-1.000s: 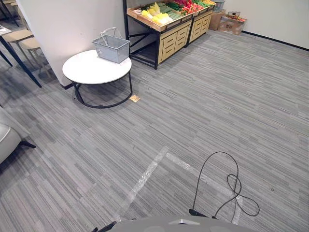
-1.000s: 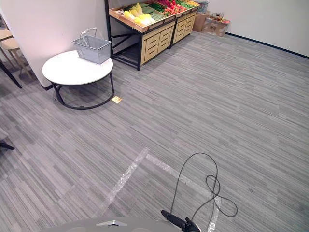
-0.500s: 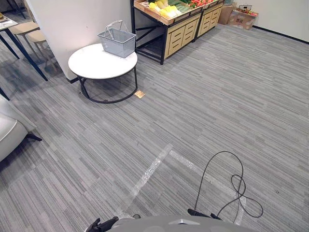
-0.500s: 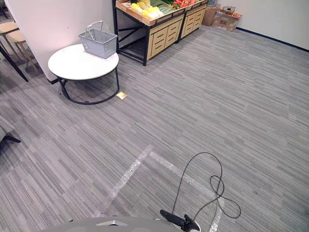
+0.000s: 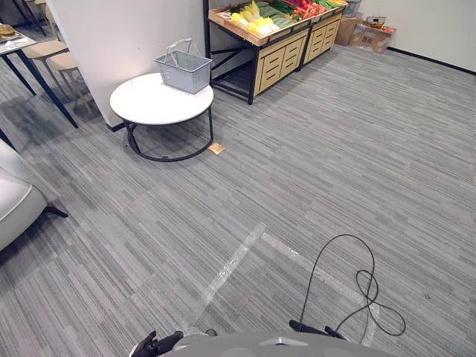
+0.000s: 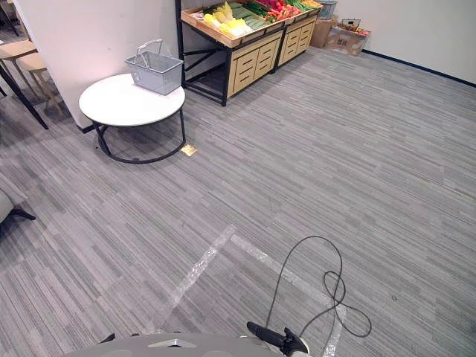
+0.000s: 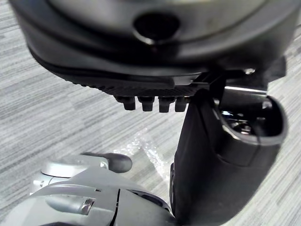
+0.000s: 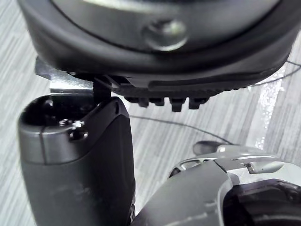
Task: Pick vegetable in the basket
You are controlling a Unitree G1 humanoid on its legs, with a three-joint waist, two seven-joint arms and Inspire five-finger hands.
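Down at the bottom edge, the left hand (image 5: 155, 345) hangs low at about 7 o'clock, fingers loose and apart, holding nothing. Farther left, at 9 o'clock, the pale seat of a chair (image 5: 13, 208) juts in over the carpet (image 5: 335, 149). At 10 o'clock two round stools (image 5: 53, 50) stand beside a white wall (image 5: 126, 33). Just in front of that wall, at 11 o'clock, is a round white table (image 5: 145, 104) on a black frame. A grey wire basket (image 5: 183, 71) sits on its far edge with the handles up. A small tan tag (image 5: 216, 149) lies on the carpet, just beside the table's frame.

At 12 o'clock, behind the basket and apart from it, a wooden stand (image 5: 277, 50) with drawers holds the vegetables (image 5: 256, 18): yellow, green and red, piled in its top tray. A cardboard box (image 5: 368, 37) sits past the stand at 1 o'clock.

Between the robot and the table lies a wide stretch of carpet, crossed by two strips of clear tape (image 5: 230, 262) that meet at an angle. The right hand (image 6: 271, 336) hangs at 5 o'clock, likewise slack and holding nothing.
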